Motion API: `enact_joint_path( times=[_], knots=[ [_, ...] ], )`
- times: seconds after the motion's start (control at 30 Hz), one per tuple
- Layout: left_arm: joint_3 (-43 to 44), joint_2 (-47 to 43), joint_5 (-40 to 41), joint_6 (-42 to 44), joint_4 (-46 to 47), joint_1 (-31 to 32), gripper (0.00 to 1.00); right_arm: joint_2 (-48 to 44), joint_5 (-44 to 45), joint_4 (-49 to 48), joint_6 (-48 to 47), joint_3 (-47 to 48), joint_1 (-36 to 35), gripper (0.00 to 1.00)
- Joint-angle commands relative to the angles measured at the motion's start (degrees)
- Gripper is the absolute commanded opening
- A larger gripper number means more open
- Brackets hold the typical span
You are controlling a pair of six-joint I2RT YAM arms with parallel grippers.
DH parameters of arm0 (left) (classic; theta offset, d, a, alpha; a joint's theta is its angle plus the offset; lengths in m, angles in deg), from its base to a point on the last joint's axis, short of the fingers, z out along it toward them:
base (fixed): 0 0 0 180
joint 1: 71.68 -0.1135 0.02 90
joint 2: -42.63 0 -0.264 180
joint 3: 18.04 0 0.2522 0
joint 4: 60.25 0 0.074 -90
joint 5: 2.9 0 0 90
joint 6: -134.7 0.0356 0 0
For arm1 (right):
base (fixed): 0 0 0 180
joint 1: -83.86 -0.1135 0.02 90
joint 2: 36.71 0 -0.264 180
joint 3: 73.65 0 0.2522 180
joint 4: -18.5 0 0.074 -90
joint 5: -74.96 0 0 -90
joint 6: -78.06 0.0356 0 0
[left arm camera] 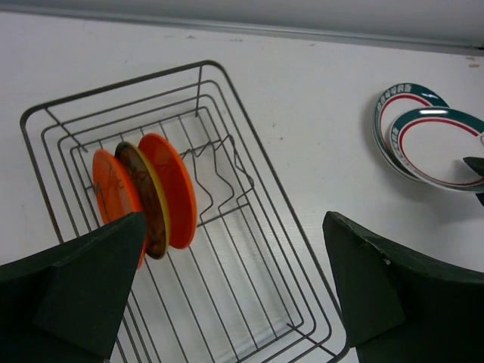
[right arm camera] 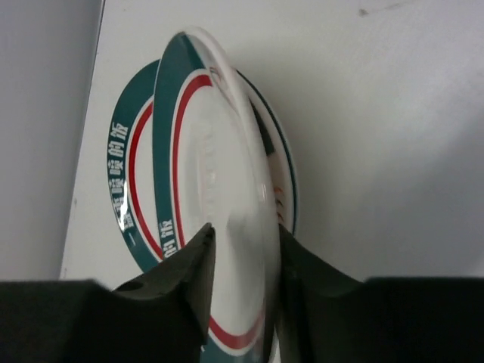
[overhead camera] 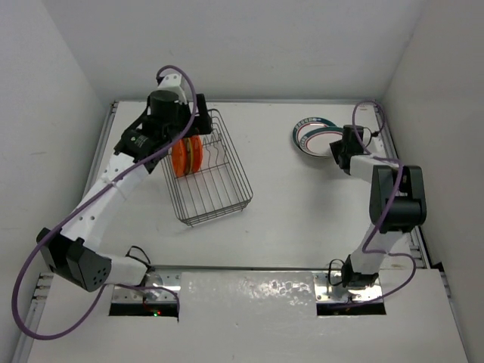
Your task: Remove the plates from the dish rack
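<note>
While two orange plates [left arm camera: 172,189] stand on edge at the far end of the rack [overhead camera: 221,189], with a darker plate [left arm camera: 148,203] sandwiched between them, two others lie well apart from it at the far right of the worktop [overhead camera: 302,219]. The upper white plate [right arm camera: 227,219], banded teal and red, is tilted over the lower white plate [right arm camera: 125,178], which lies flat. Right fingers [right arm camera: 193,276] are opening around the upper one's rim, letting it go. Left fingers [left arm camera: 83,280] hang above the rack near the orange pair, spread wide and holding nothing.
</note>
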Motion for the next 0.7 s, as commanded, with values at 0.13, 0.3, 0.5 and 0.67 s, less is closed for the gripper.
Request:
enact_joint_path(
  times=[0.13,0.3,0.5,0.67],
  knots=[
    [-0.14,1.37,-3.77,-8.91,-5.2,-7.87,1.0,15.12,-10.96,16.28,-3.18,25.84,-0.17,0.9],
    [2.51,6.91,-9.55,-11.56,-9.52,-12.62,1.0,17.0,-1.33,51.65,-9.95,41.71,-1.49,0.99],
    [2.25,9.11,-11.32,-11.91,-8.91,-12.89,1.0,8.73,4.06,58.79,-13.64,34.42,-1.49,0.99],
    [1.11,9.47,-11.42,-12.26,-7.86,-12.89,0.99,2.75,1.79,56.86,-17.07,30.37,-1.93,0.99]
  ],
)
